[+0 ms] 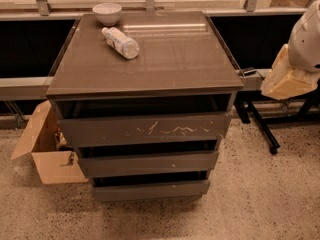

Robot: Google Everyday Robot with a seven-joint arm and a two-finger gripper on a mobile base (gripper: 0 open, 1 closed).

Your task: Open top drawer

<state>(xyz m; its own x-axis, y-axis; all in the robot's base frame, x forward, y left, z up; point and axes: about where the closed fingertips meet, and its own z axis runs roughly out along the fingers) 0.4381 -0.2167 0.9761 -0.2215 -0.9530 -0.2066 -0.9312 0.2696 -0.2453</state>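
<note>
The top drawer (145,129) is the tallest of three dark grey-brown handleless fronts on a cabinet, with pale scratch marks across its face. A dark gap shows between it and the cabinet top (150,59). Two narrower drawer fronts (148,163) sit below it. My gripper (287,76) shows as a pale beige end under the white rounded arm (306,34) at the right edge. It hangs beside the cabinet's upper right corner, well apart from the drawer front and holding nothing that shows.
A white bowl (107,13) and a plastic bottle (120,42) lying on its side rest on the cabinet top at the back left. An open cardboard box (47,151) stands on the floor at left. A black wheeled stand (260,126) is at right. A window ledge runs behind.
</note>
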